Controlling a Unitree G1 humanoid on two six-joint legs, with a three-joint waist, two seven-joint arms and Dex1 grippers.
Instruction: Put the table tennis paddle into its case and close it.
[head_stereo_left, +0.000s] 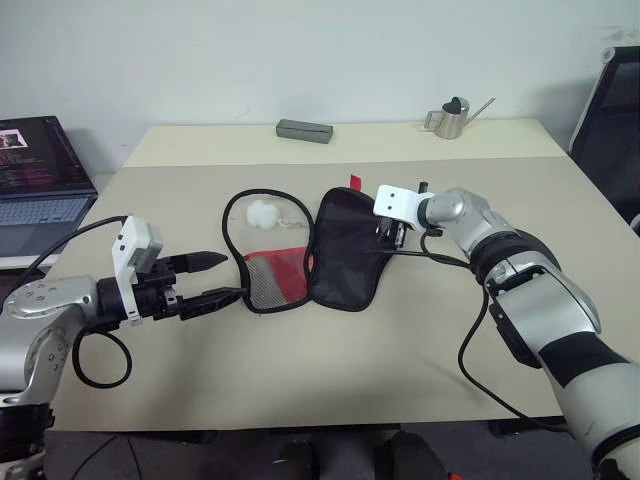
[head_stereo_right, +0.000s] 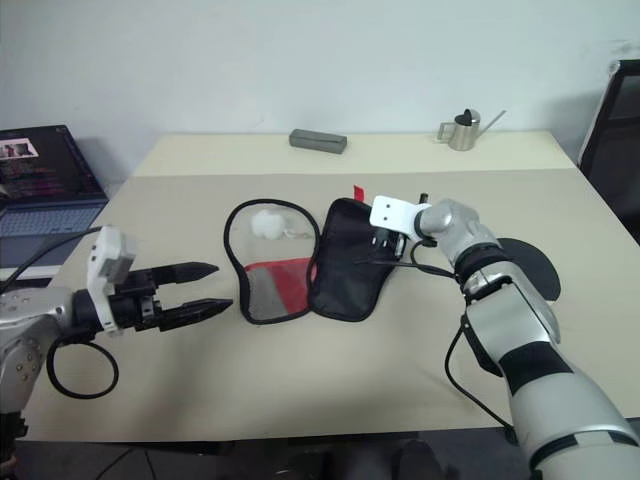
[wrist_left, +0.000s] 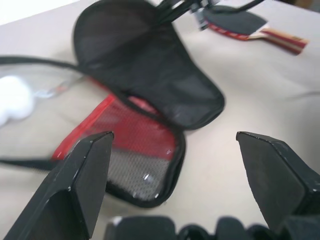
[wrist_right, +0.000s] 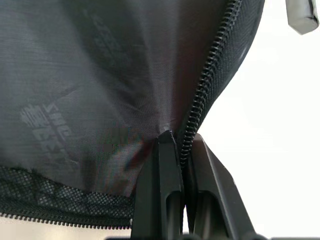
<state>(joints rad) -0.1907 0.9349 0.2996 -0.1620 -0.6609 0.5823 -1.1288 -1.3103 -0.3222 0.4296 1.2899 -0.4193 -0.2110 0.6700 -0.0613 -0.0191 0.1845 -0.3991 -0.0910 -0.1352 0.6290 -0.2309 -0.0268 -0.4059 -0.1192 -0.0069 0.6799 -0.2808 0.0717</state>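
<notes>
Soft black paddle-shaped zip case (head_stereo_left: 300, 250) with red panel and mesh pocket lies unzipped and spread flat mid-bench (head_stereo_left: 330, 370), white pom-pom (head_stereo_left: 262, 212) inside the zipper loop. Right pincer (wrist_right: 181, 142) is clamped on the black flap's zipper edge, probably lifting it to widen the mouth. Left pincer (head_stereo_left: 215, 278) hangs spread wide and empty just beside the mesh half, likely ready to steady it. Black-faced, red-edged table tennis paddle (wrist_left: 242, 25) with wooden handle lies on the bench past the case, not yet inside.

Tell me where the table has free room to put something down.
Free: the near strip of the table in front of the case, and the far band between the case and the grey box and watering can. Crowded: the middle, with the open case, both grippers and the paddle.
</notes>
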